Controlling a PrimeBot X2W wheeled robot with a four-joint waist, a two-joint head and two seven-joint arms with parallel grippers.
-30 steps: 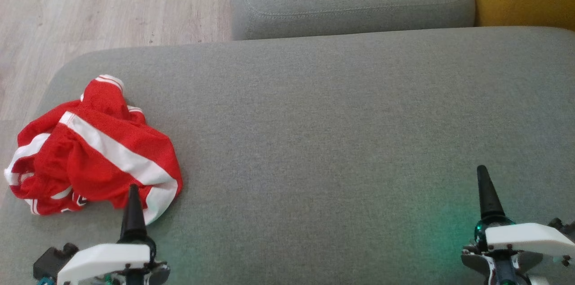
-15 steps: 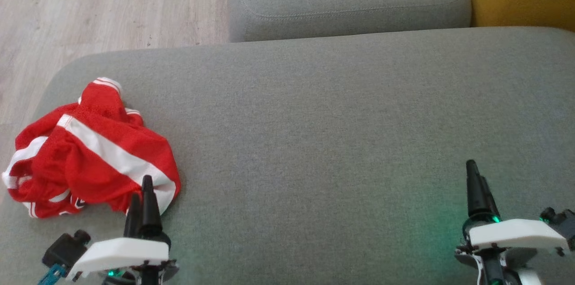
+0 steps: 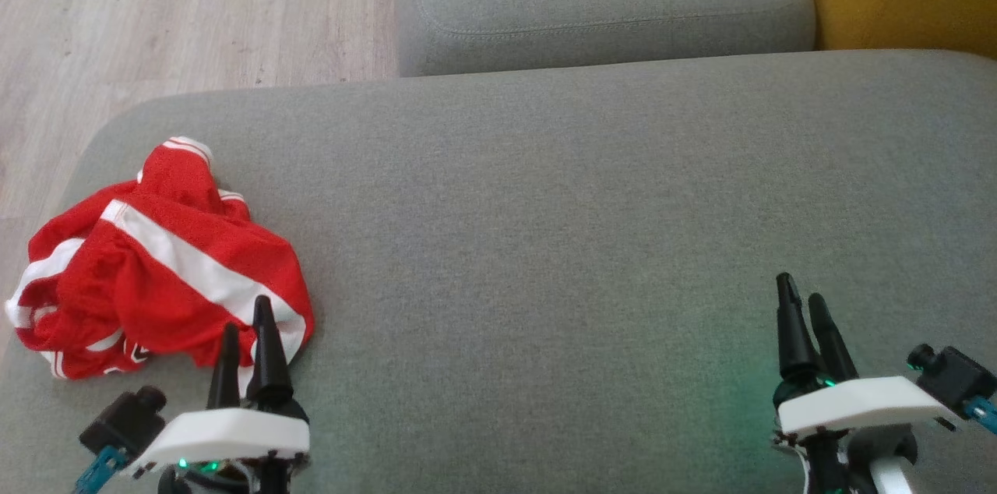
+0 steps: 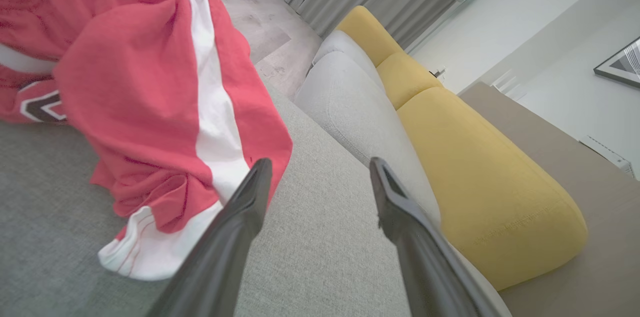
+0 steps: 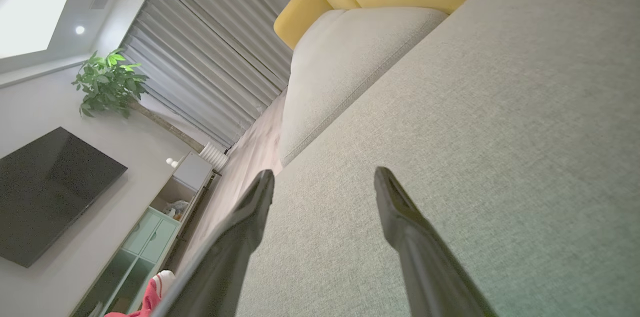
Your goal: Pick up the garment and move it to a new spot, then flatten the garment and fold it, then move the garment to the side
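My left fingers (image 3: 269,358) are spread open, the crumpled red-and-white garment (image 3: 156,268) just beyond their tips. My right fingers (image 3: 789,330) are open over the sofa seat (image 3: 545,245).

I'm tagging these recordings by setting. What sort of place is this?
Most likely a home living room: a grey sofa with yellow cushions, a wall-mounted television, and a potted plant beside long curtains.

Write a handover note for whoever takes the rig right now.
Tools: left tool open and empty, fingers by the near edge of the garment, nothing gripped. The right tool is open and empty over bare cushion on the right.
Things: the garment, red with white stripes, lies crumpled at the left end of the grey seat cushion.
Done: nothing yet.
Left: pick up and move, flatten, fold, set aside.
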